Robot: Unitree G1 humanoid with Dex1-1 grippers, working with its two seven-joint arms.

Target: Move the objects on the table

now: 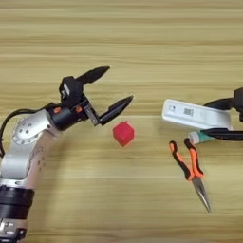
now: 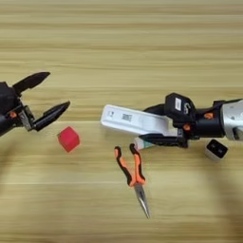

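Observation:
The small red cube (image 1: 123, 133) lies on the table (image 1: 118, 38) left of centre. My left gripper (image 1: 120, 83) hovers just above and left of it, open wide, with its lower fingertip close to the cube but not touching. The flat white device (image 2: 130, 120) sits right of centre, slightly tilted. My right gripper (image 2: 144, 124) reaches in from the right and is shut on the device's right end, one black finger along its far edge and one along its near edge.
Orange-handled pliers (image 2: 133, 173) lie just in front of the white device, tip pointing toward me. A small white-and-green tube (image 2: 143, 143) pokes out under the device's near edge. A small black-and-white block (image 2: 217, 149) sits beside my right wrist.

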